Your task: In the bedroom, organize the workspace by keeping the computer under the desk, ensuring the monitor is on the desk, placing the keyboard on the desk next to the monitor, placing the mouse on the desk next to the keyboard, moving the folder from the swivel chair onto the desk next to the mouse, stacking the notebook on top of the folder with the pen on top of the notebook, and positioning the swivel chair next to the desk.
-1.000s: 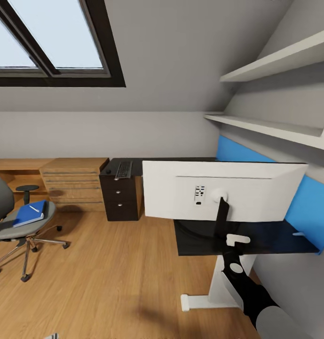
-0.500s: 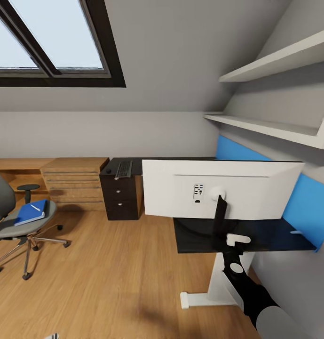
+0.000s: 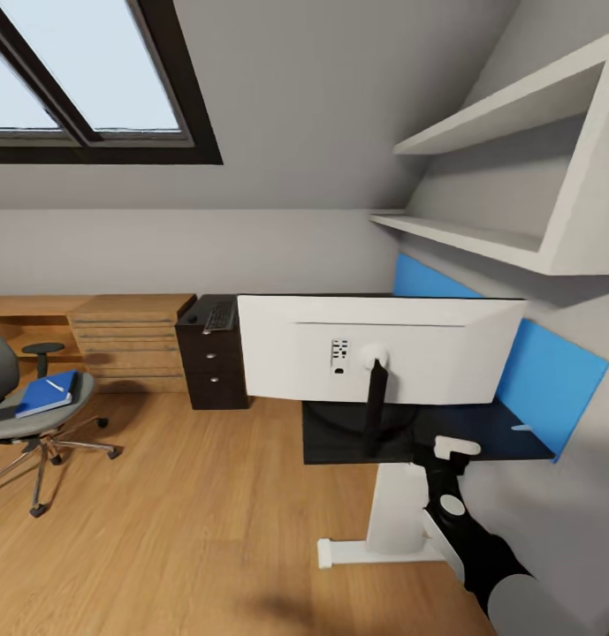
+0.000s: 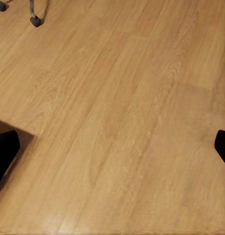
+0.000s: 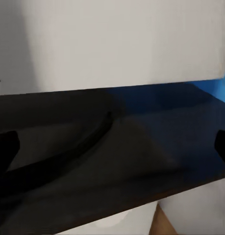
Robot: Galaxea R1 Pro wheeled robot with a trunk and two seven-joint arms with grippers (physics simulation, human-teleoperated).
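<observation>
The monitor (image 3: 379, 349) stands on the black desk (image 3: 481, 446) with its white back toward me, on a thin black stand (image 3: 372, 415). My right gripper (image 3: 452, 448) hovers open at the desk's near edge, just right of the stand; the right wrist view shows its fingertips (image 5: 4, 147) wide apart over the desk top (image 5: 156, 142). The keyboard (image 3: 219, 315) lies on the far desk section above the drawers (image 3: 214, 367). The blue folder (image 3: 46, 393) rests on the swivel chair (image 3: 26, 424) with the white pen (image 3: 55, 386) on it. My left gripper (image 4: 112, 147) is open over the floor. Computer, mouse and notebook are not made out.
A light wooden drawer cabinet (image 3: 127, 340) stands left of the desk drawers. White shelves (image 3: 481, 238) and a blue wall panel (image 3: 551, 380) run along the right wall. The white desk leg (image 3: 392, 521) stands on wooden floor (image 3: 189, 512). A chair wheel (image 4: 35, 20) is near the left arm.
The whole picture has slid left, so the camera has moved right. The monitor's stand now sits farther left of my right gripper than before.
</observation>
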